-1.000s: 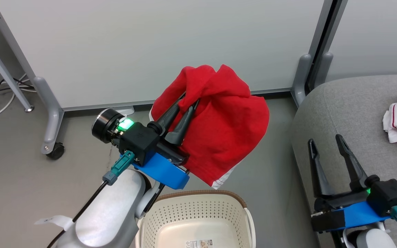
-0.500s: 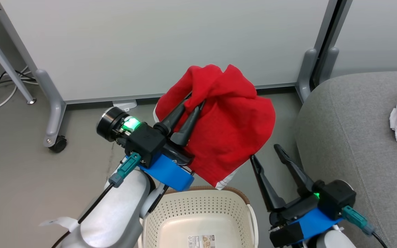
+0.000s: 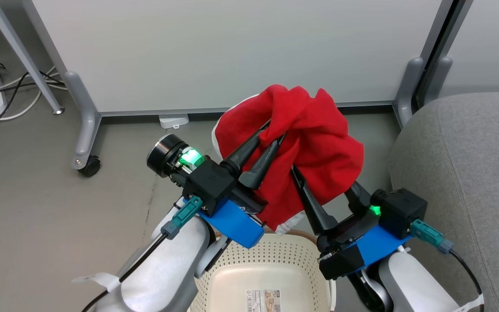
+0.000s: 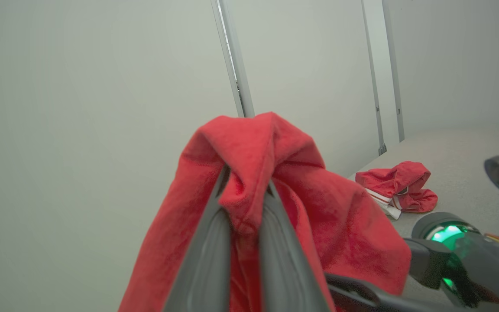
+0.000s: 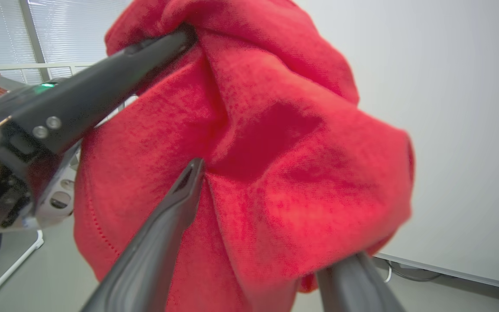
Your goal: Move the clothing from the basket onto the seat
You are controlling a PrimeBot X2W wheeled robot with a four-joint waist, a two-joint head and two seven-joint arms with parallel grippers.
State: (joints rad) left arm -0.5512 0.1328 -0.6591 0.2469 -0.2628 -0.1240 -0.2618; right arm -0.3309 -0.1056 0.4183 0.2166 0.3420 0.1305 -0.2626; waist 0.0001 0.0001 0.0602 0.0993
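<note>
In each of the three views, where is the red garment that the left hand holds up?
Head view: the red garment hangs at centre.
Left wrist view: lower centre, draped over the fingers.
Right wrist view: centre, very large.
Shared landmark: the left hand pinching its fold.

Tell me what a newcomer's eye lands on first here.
The bright red garment, pinched in the left hand above the cream basket, dominates the head view. The right hand stands open, fingers either side of its lower folds. A second red garment lies on the grey sofa.
</note>
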